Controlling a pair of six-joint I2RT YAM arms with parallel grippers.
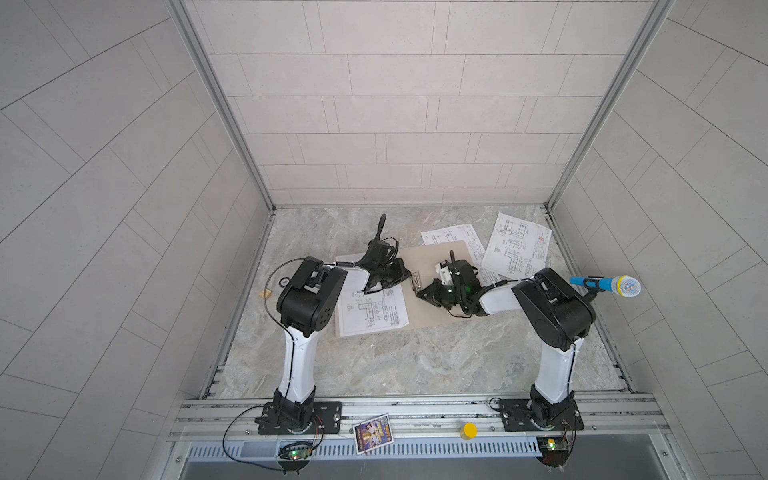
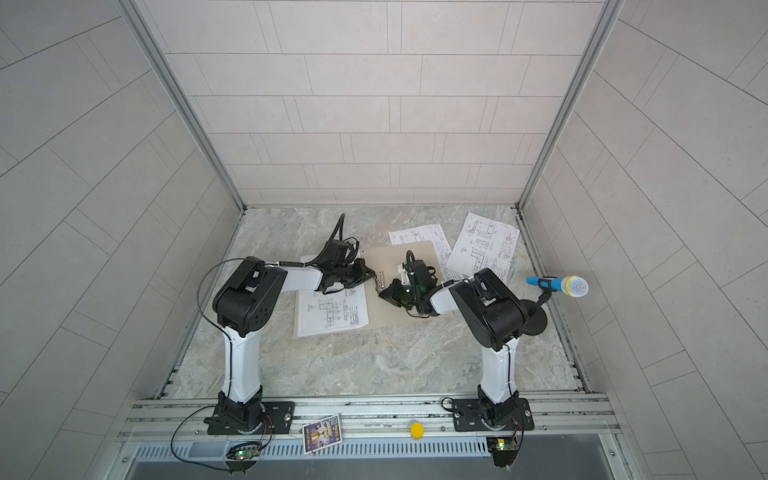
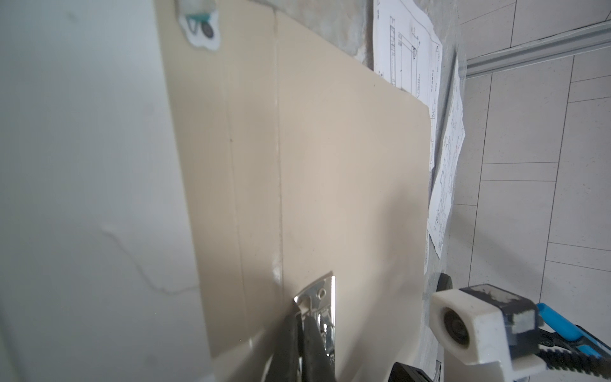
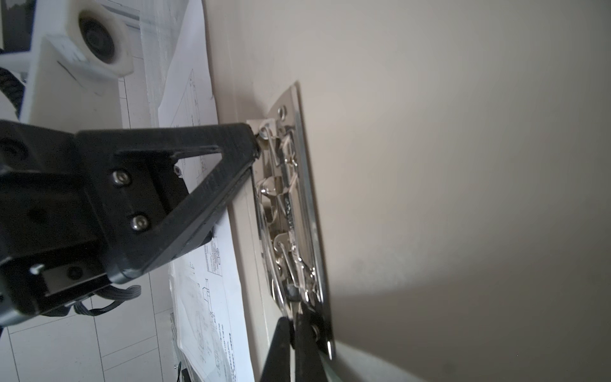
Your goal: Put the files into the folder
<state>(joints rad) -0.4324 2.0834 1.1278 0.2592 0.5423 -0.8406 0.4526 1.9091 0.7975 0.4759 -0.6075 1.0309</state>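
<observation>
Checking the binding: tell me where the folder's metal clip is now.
In a top view the metal clip sits mid-table on the open folder beside its spine, between the tips of the left gripper and right gripper.

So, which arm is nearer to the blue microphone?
Right. The right arm's elbow is just beside the microphone. The left arm stands on the opposite side, beyond the folder.
</observation>
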